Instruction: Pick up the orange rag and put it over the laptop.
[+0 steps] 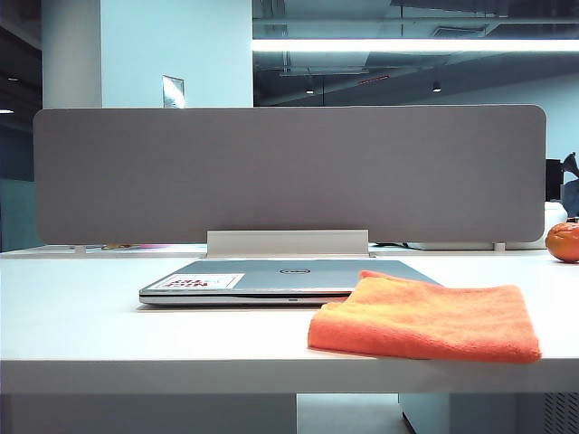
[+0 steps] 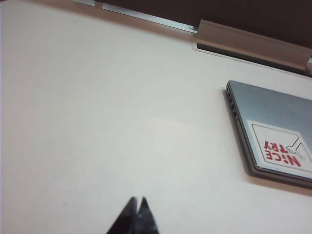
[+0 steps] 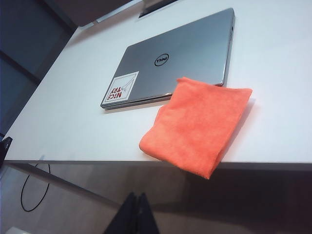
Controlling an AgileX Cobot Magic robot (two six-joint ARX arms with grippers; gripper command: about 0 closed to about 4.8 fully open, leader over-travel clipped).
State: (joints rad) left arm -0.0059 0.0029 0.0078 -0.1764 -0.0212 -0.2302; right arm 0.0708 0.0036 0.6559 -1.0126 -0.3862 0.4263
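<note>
The folded orange rag (image 1: 425, 318) lies at the table's front right, one corner resting on the closed silver-grey laptop (image 1: 271, 276). The lid carries a round logo and a white sticker with red print. In the right wrist view the orange rag (image 3: 197, 124) hangs slightly over the table's front edge beside the laptop (image 3: 180, 53). My right gripper (image 3: 136, 196) is shut and empty, off the table in front of its edge, short of the rag. My left gripper (image 2: 137, 200) is shut with nothing in it, above bare table beside the laptop (image 2: 273, 126). Neither gripper shows in the exterior view.
A grey partition panel (image 1: 289, 172) stands along the back of the white table (image 1: 90, 316). A round orange fruit (image 1: 564, 241) sits at the far right. A cable (image 3: 34, 187) lies on the floor below the table's front edge.
</note>
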